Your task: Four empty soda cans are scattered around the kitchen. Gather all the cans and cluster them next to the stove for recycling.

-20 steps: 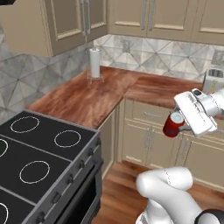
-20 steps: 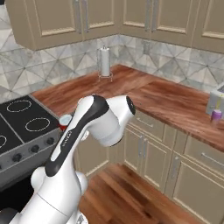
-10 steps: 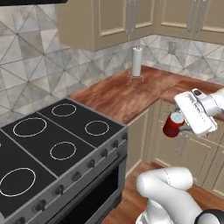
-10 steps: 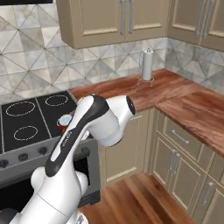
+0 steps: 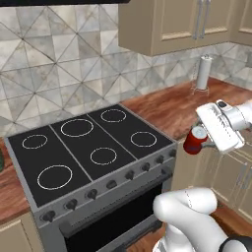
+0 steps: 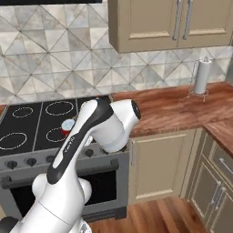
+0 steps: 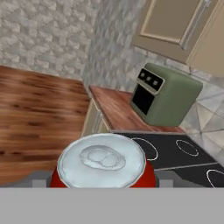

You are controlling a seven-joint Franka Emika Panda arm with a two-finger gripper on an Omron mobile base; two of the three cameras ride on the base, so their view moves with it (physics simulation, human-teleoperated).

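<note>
Left base view: pincer (image 5: 203,141) apparently clamps 1 red can (image 5: 195,140).

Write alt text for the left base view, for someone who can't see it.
A white robot arm's gripper holds a red soda can in the air just right of a black six-burner stove. Behind lie a wooden counter, a paper-towel roll, tiled wall and beige cabinets.

The wide black glass cooktop stove (image 5: 88,147) sits between two stretches of wooden countertop (image 5: 172,106), a tall white paper-towel roll (image 5: 203,73) standing far right on it below the beige wall cabinets (image 5: 172,24), a boxy green toaster oven (image 7: 164,94) beyond the stove's opposite side.
</note>
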